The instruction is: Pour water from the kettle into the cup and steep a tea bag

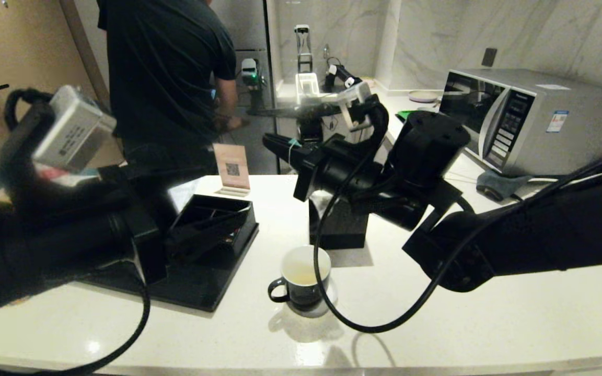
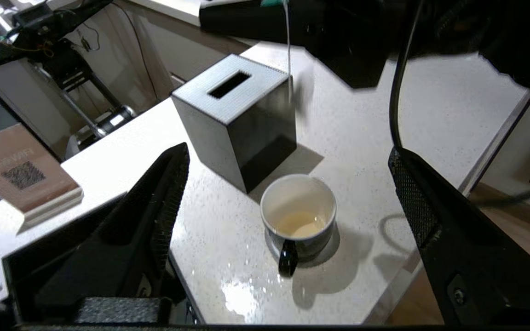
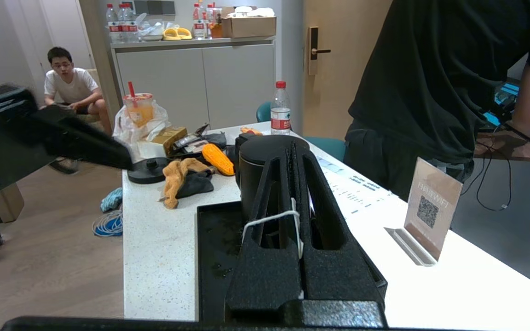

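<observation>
The cup [image 1: 303, 282] stands on the white counter with a little yellowish water [image 2: 299, 224] at its bottom, its handle turned to the left. My right gripper [image 1: 273, 142] hangs high above and behind it, shut on the tea bag's white string [image 3: 288, 216], which is looped round its fingers. That string [image 2: 288, 50] hangs down in front of the tissue box, where a blurred grey shape, probably the tea bag [image 2: 304, 92], swings clear of the cup. My left gripper [image 2: 288, 151] is open and empty, with the cup framed between its fingers. The kettle [image 3: 251, 170] stands on the black tray.
A black tissue box [image 1: 338, 225] sits just behind the cup. The black tray [image 1: 204, 284] lies left of it, with a QR-code sign [image 1: 232, 169] behind. A microwave [image 1: 520, 117] is far right. A person [image 1: 170, 78] stands behind the counter.
</observation>
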Available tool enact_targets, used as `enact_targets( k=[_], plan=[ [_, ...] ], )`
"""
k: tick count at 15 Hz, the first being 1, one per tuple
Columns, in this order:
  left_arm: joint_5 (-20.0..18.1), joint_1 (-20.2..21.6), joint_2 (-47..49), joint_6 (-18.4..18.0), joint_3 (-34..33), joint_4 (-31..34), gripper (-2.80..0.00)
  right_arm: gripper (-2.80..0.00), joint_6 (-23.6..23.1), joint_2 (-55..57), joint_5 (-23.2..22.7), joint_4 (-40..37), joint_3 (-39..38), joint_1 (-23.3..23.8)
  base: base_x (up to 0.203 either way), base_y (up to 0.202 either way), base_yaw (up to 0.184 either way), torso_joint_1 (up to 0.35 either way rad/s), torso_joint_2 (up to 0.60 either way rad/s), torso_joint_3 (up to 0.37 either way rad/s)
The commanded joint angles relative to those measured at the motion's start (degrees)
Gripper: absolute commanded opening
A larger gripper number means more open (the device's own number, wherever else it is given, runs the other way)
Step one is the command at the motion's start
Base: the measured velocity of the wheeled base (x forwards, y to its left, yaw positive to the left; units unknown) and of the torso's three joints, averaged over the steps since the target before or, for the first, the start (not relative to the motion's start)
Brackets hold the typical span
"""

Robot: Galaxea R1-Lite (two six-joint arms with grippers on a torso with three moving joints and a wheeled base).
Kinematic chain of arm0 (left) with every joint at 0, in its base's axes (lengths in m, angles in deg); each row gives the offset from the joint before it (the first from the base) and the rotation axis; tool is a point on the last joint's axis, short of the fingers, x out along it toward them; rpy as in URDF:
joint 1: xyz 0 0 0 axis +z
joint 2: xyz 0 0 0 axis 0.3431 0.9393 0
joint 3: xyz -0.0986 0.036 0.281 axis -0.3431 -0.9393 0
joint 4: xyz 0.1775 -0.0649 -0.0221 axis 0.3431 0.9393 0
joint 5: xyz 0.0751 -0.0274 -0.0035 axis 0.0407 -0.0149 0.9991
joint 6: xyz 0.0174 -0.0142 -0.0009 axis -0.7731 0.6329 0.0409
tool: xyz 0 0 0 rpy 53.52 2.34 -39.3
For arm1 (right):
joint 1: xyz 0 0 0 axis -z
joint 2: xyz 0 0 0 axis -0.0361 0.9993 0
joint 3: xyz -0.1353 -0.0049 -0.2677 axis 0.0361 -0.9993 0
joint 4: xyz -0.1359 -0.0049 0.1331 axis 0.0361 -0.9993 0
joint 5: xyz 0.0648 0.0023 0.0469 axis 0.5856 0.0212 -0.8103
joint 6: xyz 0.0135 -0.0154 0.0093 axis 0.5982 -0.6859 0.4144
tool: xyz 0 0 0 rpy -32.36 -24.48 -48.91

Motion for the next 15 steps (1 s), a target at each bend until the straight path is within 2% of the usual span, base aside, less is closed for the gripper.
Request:
enact_targets(
  k=[1, 2, 3, 9, 13, 15],
  plan=[
    [0.97, 0.06, -3.82, -0.04, -2.72, -0.14, 0.00, -2.80, -0.04, -1.11, -0.15, 0.22, -0.26, -0.07, 0.000, 0.000, 0.000, 0.000, 0.00, 0.000],
    [1.31, 0.06, -4.74, -0.04, -3.50, -0.14, -2.25, -2.80, -0.04, -1.20, -0.15, 0.22, -0.27, -0.07, 0.000, 0.000, 0.000, 0.000, 0.00, 0.000],
    [1.42, 0.06, -5.63, -0.04, -4.02, -0.09, -2.80, -2.80, -0.04, -1.29, -0.15, 0.13, -0.35, -0.07, 0.000, 0.000, 0.000, 0.000, 0.00, 0.000],
    [6.18, 0.06, -12.31, 1.01, -9.18, 0.03, -2.80, -2.80, -0.30, -3.13, -0.15, -1.30, -0.71, -0.07, 0.000, 0.000, 0.000, 0.000, 0.00, 0.000],
    [11.80, 0.14, -21.18, 3.00, -16.78, 0.32, -2.80, -2.80, -0.38, -4.09, -0.15, -1.34, -1.24, -0.07, 0.000, 0.000, 0.000, 0.000, 0.00, 0.000],
    [14.79, 0.14, -26.88, 3.34, -20.16, 2.80, -2.80, -2.80, -0.46, -4.76, -0.15, -1.20, -2.14, -0.07, 0.000, 0.000, 0.000, 0.000, 0.00, 0.000]
  ],
)
